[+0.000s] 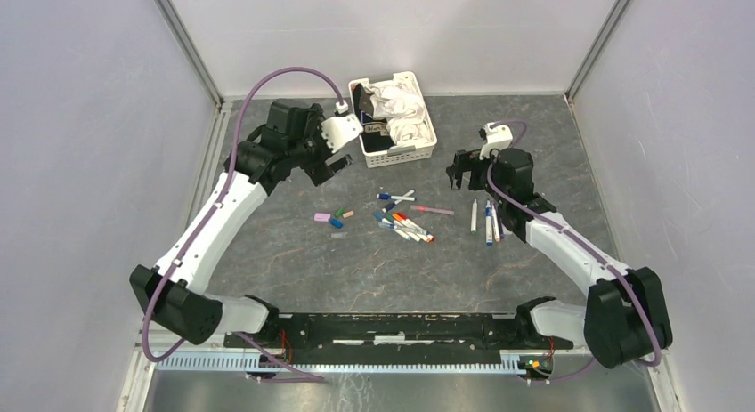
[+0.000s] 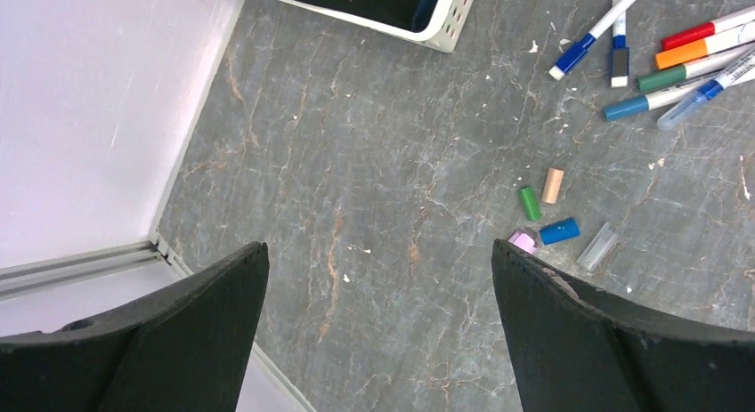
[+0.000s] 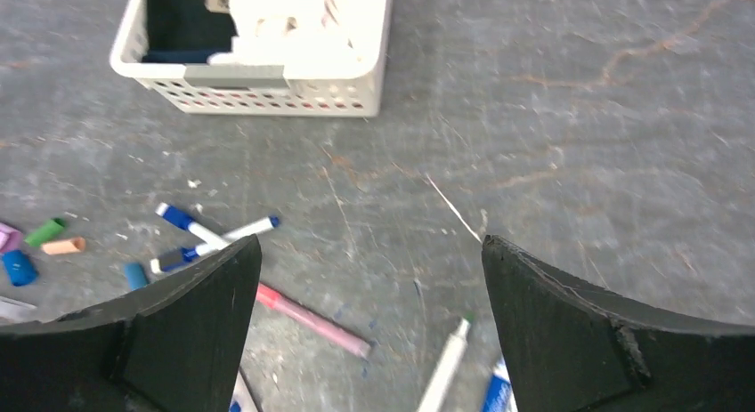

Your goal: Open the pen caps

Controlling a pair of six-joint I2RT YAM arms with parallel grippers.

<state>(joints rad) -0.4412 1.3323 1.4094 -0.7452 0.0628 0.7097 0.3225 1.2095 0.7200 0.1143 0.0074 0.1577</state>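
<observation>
Several pens point(image 1: 405, 223) with white barrels lie in a heap mid-table, and more pens point(image 1: 489, 222) lie to its right. Loose pen caps point(image 1: 331, 217), pink, green, blue and tan, lie left of the heap. In the left wrist view the blue cap point(image 2: 559, 231), green cap point(image 2: 530, 203) and tan cap point(image 2: 553, 185) sit at the right. My left gripper point(image 1: 336, 167) is open and empty above bare table at the back left. My right gripper point(image 1: 459, 176) is open and empty above the table behind the right pens; a pink pen point(image 3: 312, 319) lies below it.
A white slotted basket point(image 1: 400, 154) holding crumpled white cloth stands at the back centre, between the two grippers. Pale walls enclose the table on the left, back and right. The wall foot point(image 2: 178, 252) shows close to the left gripper.
</observation>
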